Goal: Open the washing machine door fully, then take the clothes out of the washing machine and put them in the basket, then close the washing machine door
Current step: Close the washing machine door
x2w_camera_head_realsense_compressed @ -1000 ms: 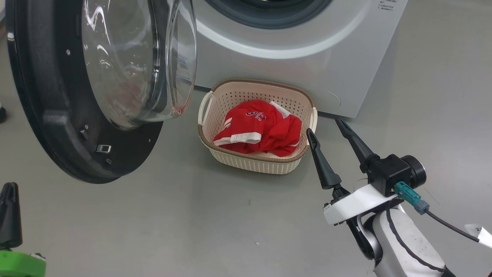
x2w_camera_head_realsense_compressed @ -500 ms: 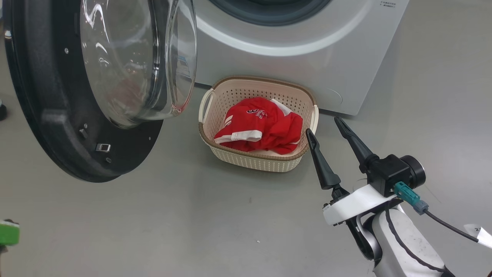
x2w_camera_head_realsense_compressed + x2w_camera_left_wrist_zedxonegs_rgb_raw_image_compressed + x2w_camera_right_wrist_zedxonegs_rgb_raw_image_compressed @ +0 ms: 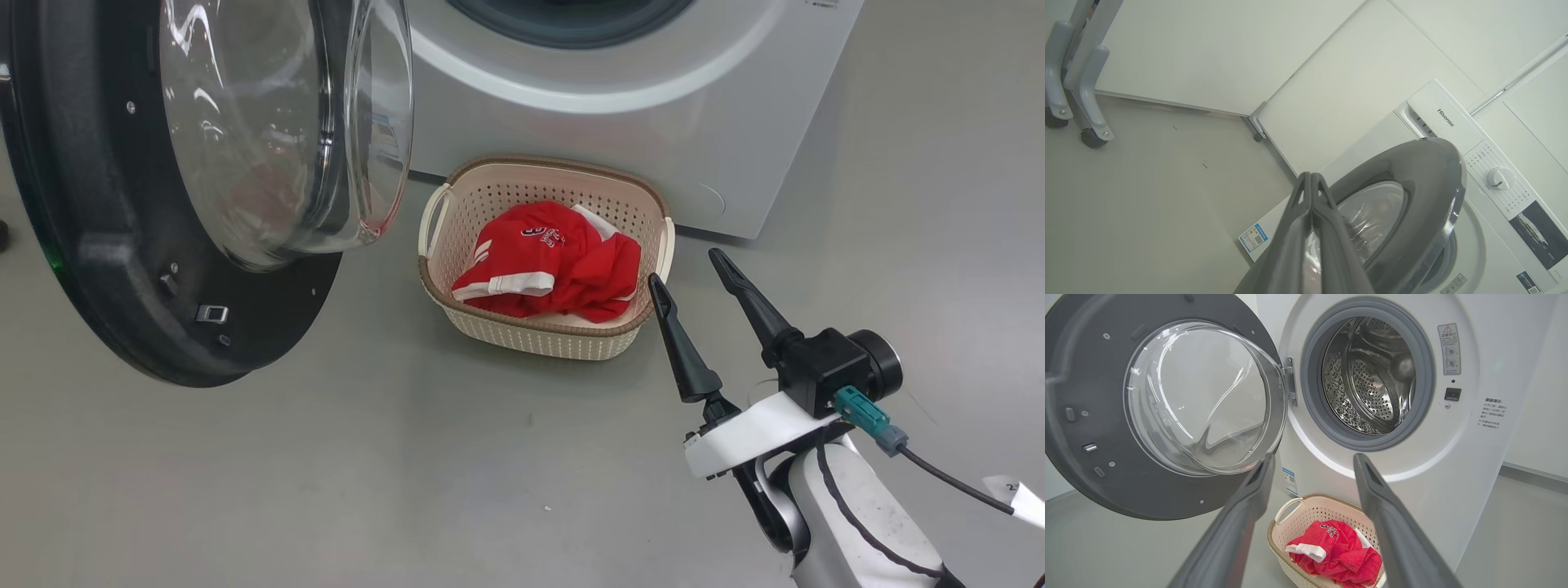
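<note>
Late stage of the unloading task. The washing machine (image 3: 1453, 465) stands with its door (image 3: 1081, 477) swung out wide to the left of the porthole, inner face and glass bowl turned toward the room. The drum (image 3: 1372, 375) inside the machine shows bare steel, with no fabric in the part that can be seen. The clothes (image 3: 555, 265), red with white trim, lie bunched in the basket (image 3: 539, 336), which sits on the floor directly in front of the machine, below the porthole and close to the front panel. The right gripper (image 3: 684, 268) hovers in front of the machine, just beside the basket's right end, its two fingers (image 3: 678, 339) spread wide and holding nothing. The left gripper (image 3: 1311, 176) is on the outer side of the machine's open door, its fingers (image 3: 1294, 228) pressed together with nothing between them; whether they touch the door cannot be told. Judged from this arrangement, opening and unloading look complete. What remains is closing the door, for which the left gripper seems placed to push.
</note>
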{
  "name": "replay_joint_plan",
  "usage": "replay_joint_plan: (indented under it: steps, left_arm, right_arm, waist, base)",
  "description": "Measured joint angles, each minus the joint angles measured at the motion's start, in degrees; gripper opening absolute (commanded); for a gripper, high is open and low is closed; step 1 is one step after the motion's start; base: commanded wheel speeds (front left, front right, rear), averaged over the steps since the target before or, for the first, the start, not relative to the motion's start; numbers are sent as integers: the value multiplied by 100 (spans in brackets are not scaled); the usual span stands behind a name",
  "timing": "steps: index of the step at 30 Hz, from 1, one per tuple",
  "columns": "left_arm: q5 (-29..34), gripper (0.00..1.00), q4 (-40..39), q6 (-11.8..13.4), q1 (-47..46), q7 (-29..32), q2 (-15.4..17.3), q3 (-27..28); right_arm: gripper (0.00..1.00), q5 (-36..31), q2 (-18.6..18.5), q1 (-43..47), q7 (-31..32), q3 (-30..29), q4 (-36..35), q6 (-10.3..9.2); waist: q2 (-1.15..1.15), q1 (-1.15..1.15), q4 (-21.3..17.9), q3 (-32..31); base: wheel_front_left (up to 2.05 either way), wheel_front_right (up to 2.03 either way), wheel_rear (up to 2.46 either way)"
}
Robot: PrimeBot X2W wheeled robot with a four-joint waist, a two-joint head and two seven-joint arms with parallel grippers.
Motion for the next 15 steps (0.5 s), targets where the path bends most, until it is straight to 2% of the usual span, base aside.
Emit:
replay_joint_plan:
  steps: [5,13,15]
  left_arm:
    - [-1422,0,335,411,-381,779,-336,321]
    - [-2637,0,761,1370,-746,1661,-455,757]
    - [-2945,0,842,1439,-814,1863,-524,832]
  right_arm:
    - [100,-2,1,-1,0,-10,2,0]
    - [100,-2,2,-7,0,5,2,0]
    - [100,-3,1,-8,0,15,3,0]
  waist:
    - [0,0,-22,49]
    - [0,0,-57,119]
    - [0,0,-69,134]
  base:
    - [0,0,0]
    - [0,0,0]
    - [0,0,0]
